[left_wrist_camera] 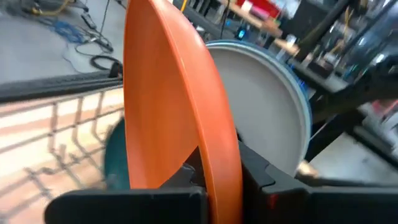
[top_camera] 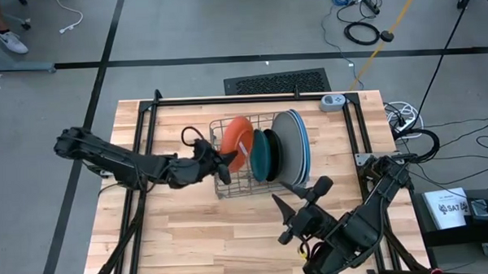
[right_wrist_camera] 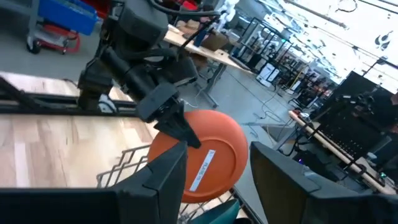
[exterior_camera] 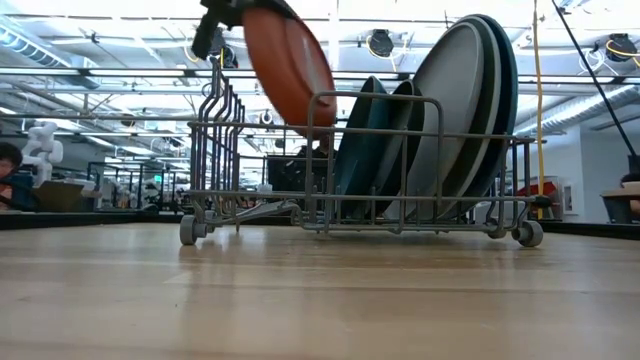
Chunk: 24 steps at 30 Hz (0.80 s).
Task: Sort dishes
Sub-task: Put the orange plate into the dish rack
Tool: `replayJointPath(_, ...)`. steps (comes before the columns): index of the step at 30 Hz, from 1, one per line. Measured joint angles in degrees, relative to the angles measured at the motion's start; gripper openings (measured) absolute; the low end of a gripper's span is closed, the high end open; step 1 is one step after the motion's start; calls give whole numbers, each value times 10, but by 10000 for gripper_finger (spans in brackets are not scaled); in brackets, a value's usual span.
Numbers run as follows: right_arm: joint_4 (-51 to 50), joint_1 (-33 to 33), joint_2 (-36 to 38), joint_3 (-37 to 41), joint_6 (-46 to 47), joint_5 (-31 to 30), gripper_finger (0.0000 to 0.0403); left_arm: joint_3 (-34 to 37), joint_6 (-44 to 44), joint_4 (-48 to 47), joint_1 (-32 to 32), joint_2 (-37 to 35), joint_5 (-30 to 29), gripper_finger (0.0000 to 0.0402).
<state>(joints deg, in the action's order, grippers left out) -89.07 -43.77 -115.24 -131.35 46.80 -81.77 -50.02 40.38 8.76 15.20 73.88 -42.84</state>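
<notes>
Gripping orange plate (top_camera: 238, 141): left tool (top_camera: 226, 163) clamped on rim | right tool (top_camera: 299, 197) apart

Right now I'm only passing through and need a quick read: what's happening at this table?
The left gripper is shut on the orange plate, holding it on edge, tilted, above the open end of the wire dish rack. The dark teal plate and the big grey plate already stand upright in the rack with other plates beside them. The right gripper waits open near the rack, holding nothing.
</notes>
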Motion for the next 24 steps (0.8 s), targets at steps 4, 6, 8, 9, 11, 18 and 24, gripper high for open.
replayJointPath(4,-2,-8,0,0,-29,9,169,0,74,41,-2,33,-21,30)
replayJointPath(6,-3,-15,0,0,-39,9,169,0,107,52,-2,50,-42,30)
replayJointPath(8,-7,-25,0,0,-41,9,169,0,137,54,-2,65,-60,30)
replayJointPath(9,-8,-31,0,0,-40,8,169,0,152,53,-2,73,-69,31)
replayJointPath(11,-8,-42,0,0,-44,7,169,0,180,52,-2,84,-80,31)
replayJointPath(18,-9,-79,0,0,-39,-21,169,0,236,35,13,94,-118,31)
replayJointPath(24,-9,-94,0,0,-26,-23,169,0,253,28,26,94,-134,31)
